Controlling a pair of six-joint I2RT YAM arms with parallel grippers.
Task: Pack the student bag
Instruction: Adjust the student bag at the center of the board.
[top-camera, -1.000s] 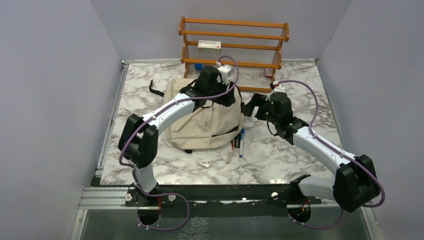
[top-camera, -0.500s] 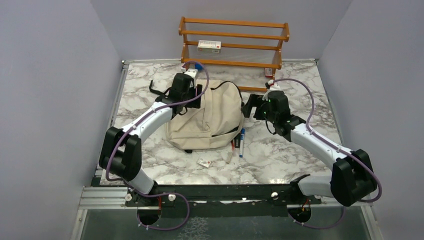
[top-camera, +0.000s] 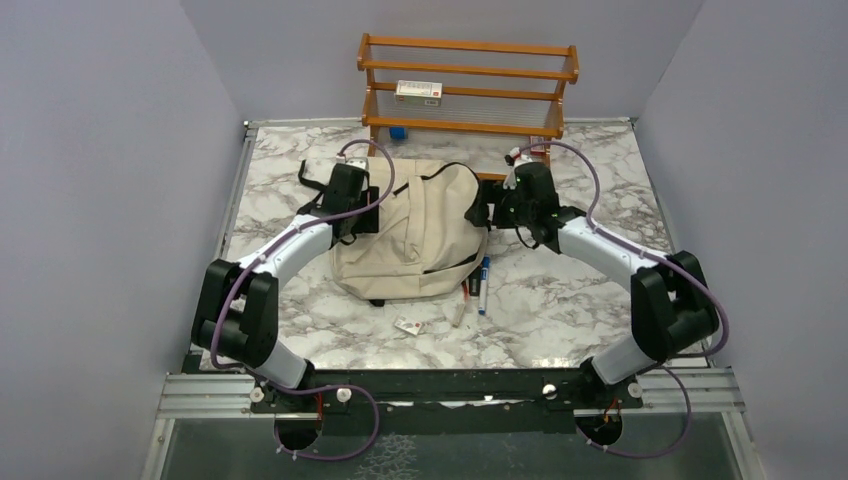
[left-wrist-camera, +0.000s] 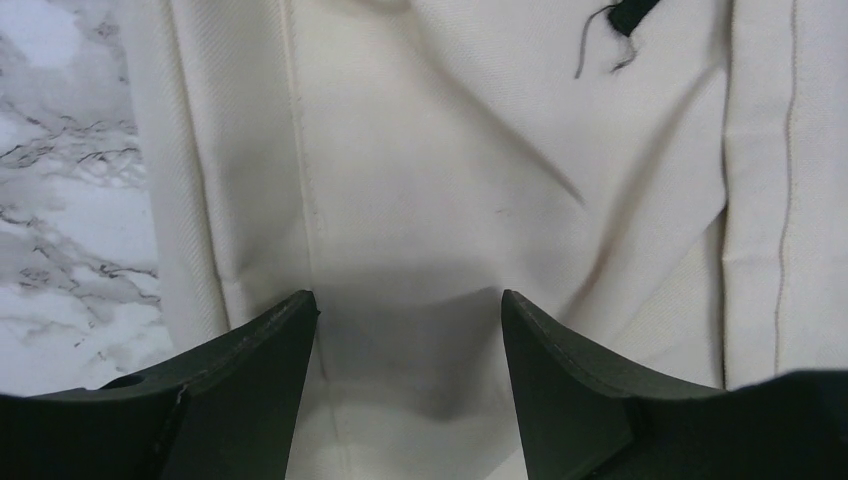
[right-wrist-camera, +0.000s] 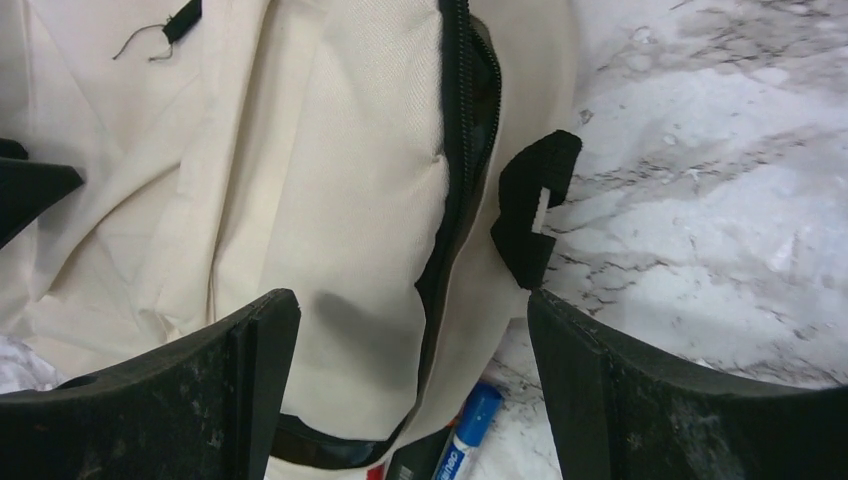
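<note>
Cream student bag (top-camera: 420, 235) lies beneath left tool (left-wrist-camera: 408, 302) and right tool (right-wrist-camera: 413, 300), both spread empty.

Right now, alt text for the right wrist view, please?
The open right pincer hovers over the cream student bag, its black zipper running down the middle. A black strap tab sticks out over the marble table; a blue marker shows at the bottom edge.
</note>
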